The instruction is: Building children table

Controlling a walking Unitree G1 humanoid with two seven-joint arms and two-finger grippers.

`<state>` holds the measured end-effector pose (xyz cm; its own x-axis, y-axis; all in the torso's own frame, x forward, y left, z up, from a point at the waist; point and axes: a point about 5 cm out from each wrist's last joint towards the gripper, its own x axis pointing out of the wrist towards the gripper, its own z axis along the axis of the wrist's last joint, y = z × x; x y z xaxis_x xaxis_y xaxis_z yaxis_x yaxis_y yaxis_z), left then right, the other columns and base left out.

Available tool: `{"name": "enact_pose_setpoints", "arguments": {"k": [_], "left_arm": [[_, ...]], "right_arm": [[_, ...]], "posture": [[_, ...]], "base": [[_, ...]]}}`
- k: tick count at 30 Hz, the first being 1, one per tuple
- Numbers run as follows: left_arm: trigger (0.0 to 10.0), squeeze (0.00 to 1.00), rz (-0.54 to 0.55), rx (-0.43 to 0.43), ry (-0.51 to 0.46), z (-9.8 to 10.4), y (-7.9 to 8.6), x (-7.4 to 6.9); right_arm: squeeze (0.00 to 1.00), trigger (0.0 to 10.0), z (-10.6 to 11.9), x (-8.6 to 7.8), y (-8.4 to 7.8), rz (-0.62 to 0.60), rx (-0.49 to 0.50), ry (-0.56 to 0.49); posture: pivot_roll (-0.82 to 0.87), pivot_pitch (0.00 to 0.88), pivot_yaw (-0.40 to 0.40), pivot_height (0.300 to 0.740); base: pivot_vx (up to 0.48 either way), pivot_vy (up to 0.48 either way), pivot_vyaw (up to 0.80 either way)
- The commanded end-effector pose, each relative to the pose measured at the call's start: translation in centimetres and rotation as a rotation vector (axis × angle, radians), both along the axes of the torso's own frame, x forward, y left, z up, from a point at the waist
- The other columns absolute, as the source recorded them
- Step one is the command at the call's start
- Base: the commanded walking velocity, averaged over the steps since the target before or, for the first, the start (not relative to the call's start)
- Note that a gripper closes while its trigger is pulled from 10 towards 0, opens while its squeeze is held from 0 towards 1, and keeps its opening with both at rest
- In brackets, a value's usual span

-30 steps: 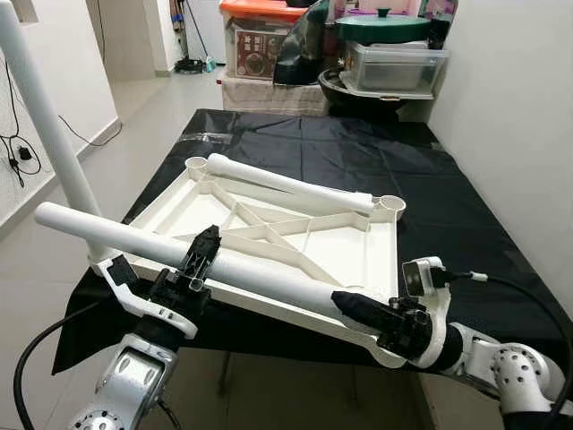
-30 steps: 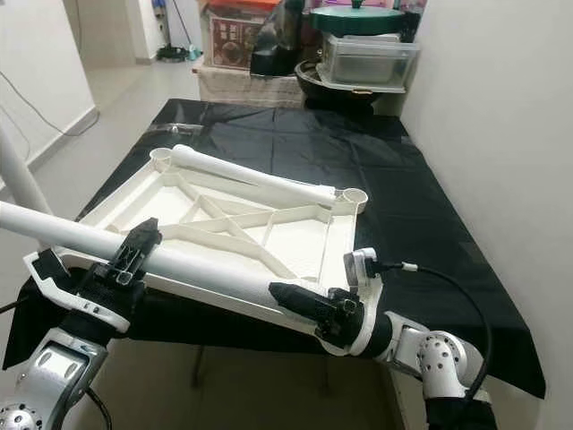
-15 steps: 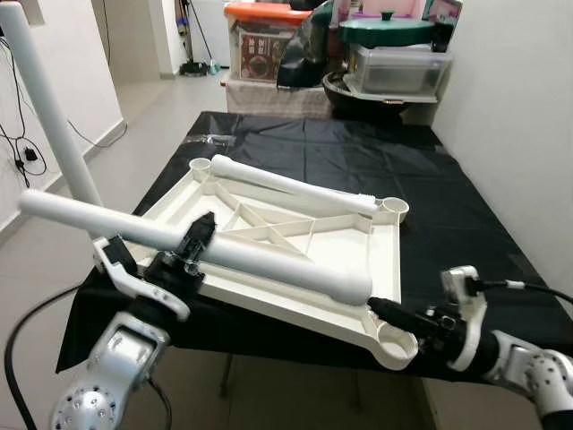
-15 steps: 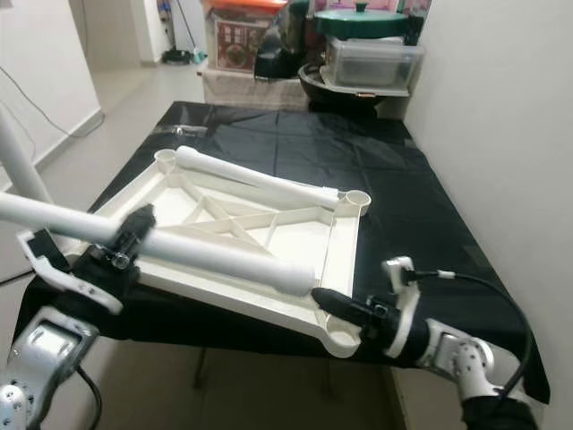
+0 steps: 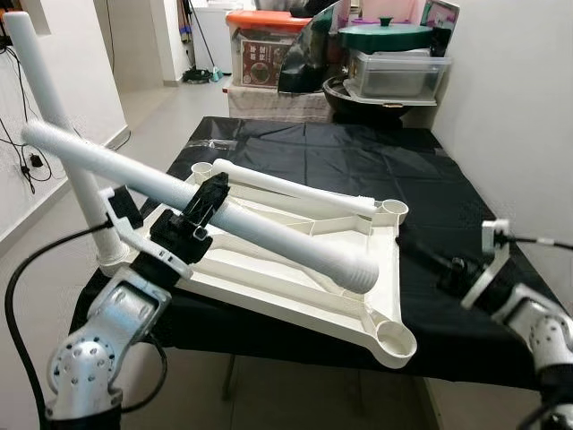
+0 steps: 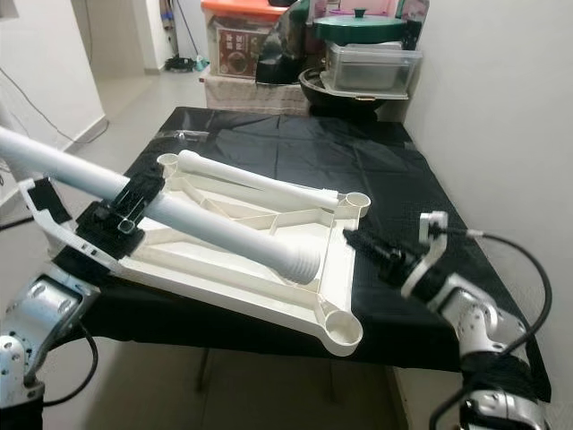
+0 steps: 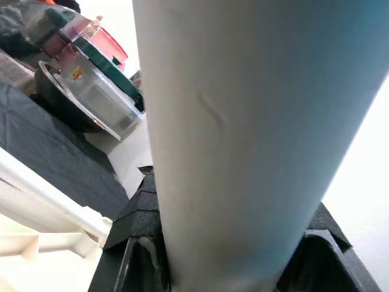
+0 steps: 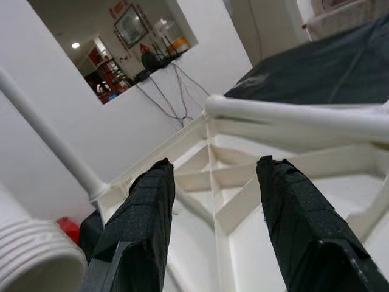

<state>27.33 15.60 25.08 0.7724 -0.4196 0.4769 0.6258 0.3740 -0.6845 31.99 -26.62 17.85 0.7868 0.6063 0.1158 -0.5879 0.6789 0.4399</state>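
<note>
Released by the open, empty right gripper, the leg hangs from the clamped left gripper alone and could swing.

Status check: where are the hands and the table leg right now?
Left hand clamped on table leg, threaded end above tabletop. Right hand open, empty, beside tabletop's right edge. Corner socket unobstructed.

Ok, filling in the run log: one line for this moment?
left gripper: shut on white plastic table leg | right gripper: open, empty | white upturned tabletop: on black cloth
</note>
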Motion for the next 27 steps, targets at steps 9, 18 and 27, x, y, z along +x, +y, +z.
{"name": "enact_pose_setpoints", "arguments": {"k": [9,18,27], "left_arm": [[10.0,0.00,-0.009,0.281,-0.140,2.7,-1.4,3.0],[10.0,0.00,0.001,0.459,-0.244,3.9,-3.9,4.1],[10.0,0.00,-0.004,0.491,-0.287,4.3,-4.2,4.5]], "right_arm": [[0.00,10.0,4.2,2.7,6.0,-0.069,-0.197,-0.224],[0.00,10.0,5.2,2.3,9.5,-0.008,-0.169,-0.304],[0.00,10.0,5.6,2.0,11.3,0.002,-0.173,-0.345]], "posture": [[0.03,0.000,-0.037,0.740],[0.04,0.000,-0.037,0.740],[0.04,0.000,-0.035,0.740]], "base": [[0.000,0.000,-0.29],[0.000,0.000,-0.77],[0.000,0.000,-0.77]]}}
